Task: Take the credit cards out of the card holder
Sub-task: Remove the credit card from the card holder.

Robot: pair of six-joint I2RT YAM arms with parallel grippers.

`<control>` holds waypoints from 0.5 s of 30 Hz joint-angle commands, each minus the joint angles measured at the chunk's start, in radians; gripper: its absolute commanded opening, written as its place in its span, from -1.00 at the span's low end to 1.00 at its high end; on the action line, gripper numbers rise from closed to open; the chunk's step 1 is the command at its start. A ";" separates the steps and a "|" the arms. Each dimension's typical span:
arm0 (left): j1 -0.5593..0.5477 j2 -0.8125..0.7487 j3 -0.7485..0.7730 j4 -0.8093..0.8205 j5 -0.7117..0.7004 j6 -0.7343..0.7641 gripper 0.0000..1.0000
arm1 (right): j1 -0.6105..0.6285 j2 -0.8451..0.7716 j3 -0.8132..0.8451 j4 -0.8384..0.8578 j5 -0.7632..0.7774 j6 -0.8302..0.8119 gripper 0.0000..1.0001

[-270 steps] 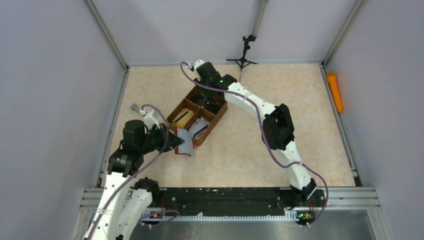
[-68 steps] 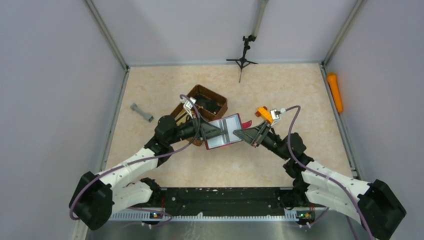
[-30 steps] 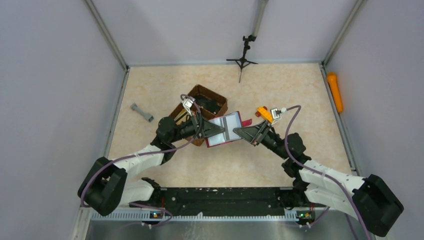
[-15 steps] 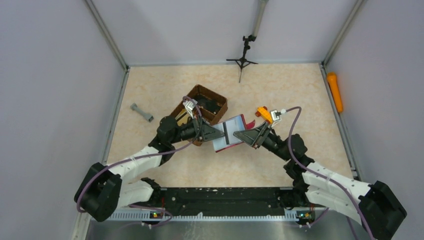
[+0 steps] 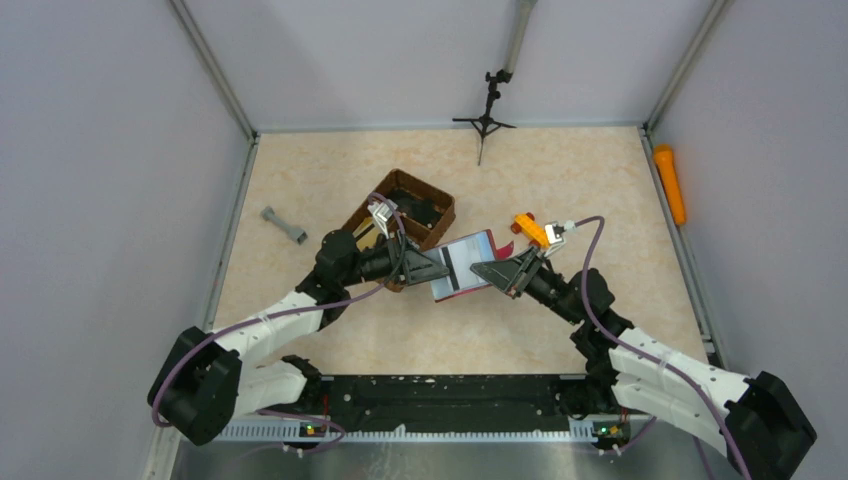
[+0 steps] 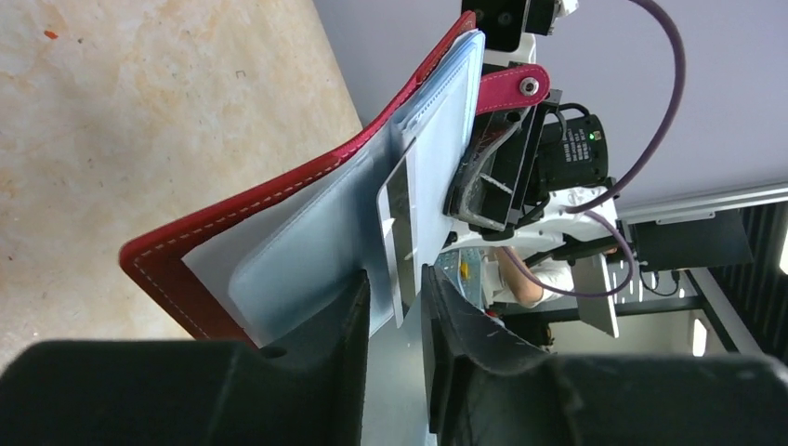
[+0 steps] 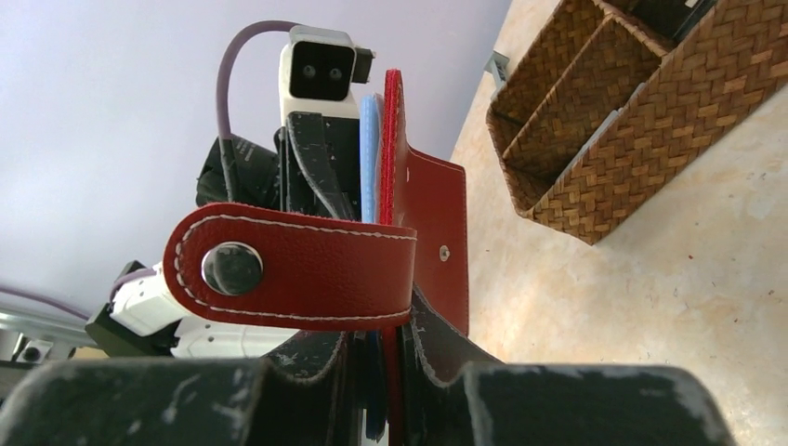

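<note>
The dark red leather-like folding card holder (image 5: 462,265) is held open clear of the beige marbled table (image 5: 560,180), suspended between the two arms, just beside the near corner of the brown woven compartmented basket (image 5: 400,195). The right gripper (image 5: 487,272) has its fingers closed tight on the red cover's edge together with the pale blue plastic sleeves; the snap tab (image 7: 297,269) lies across in front of those fingers in the right wrist view. The left gripper (image 6: 395,288) stands slightly parted at the opposite side. A thin silver-grey credit card with a dark stripe (image 6: 395,269) projects from a sleeve and stands in that narrow gap. Contact between the left fingers (image 6: 358,307) and the card cannot be confirmed. The card remains partly seated in its sleeve.
</note>
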 commanded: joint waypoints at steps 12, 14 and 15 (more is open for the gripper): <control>0.002 0.024 0.014 0.108 0.009 -0.015 -0.65 | 0.009 0.062 0.020 0.165 -0.047 0.041 -1.00; 0.014 0.017 0.002 0.106 0.004 -0.011 -0.83 | 0.009 0.052 0.021 0.149 -0.036 0.037 -1.00; 0.026 0.013 -0.007 0.102 0.006 -0.013 -0.92 | 0.009 0.044 0.022 0.131 -0.029 0.033 -1.00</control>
